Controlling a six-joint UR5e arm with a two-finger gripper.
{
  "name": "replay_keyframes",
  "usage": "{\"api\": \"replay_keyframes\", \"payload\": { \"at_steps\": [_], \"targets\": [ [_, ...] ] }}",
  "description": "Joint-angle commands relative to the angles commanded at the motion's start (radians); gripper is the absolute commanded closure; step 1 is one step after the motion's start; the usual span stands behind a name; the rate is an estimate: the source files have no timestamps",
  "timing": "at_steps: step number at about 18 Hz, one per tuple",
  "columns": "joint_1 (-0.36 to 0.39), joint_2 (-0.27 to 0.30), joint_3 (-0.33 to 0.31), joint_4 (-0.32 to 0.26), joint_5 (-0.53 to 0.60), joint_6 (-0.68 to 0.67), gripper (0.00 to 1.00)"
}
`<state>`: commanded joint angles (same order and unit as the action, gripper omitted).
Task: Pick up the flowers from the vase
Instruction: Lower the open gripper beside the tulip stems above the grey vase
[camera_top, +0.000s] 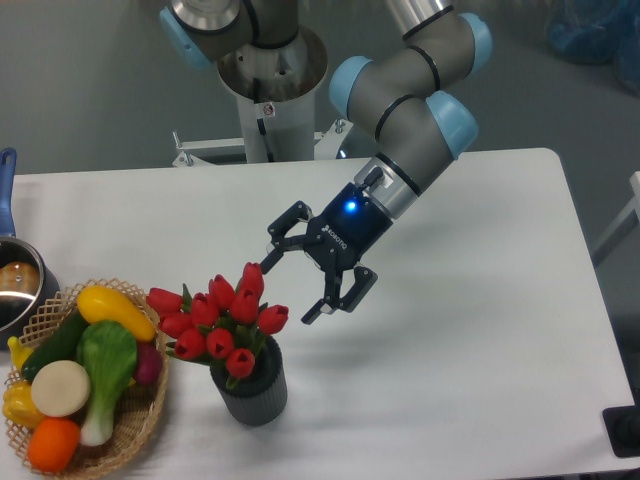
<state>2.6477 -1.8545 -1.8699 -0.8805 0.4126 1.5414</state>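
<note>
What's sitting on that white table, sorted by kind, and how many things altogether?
Bunch of red tulips: 1
Grey ribbed vase: 1
Woven basket of toy vegetables: 1
Steel pot with blue handle: 1
Total: 4

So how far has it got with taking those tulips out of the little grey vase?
Nothing is picked up yet: the flowers sit in the vase, which stands upright on the table. In hand is the approach: the gripper is open, just right of the top buds, with nothing between its fingers. Left to do: close on the bunch and lift it out.
</note>
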Motion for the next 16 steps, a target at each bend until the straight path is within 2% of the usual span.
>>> {"api": "replay_keyframes", "payload": {
  "at_steps": [7,16],
  "targets": [
    [-0.008,-0.032,0.002,0.0,-0.015,0.022,0.0],
    [-0.052,-0.087,0.026,0.014,-0.017,0.022,0.0]
  ]
}}
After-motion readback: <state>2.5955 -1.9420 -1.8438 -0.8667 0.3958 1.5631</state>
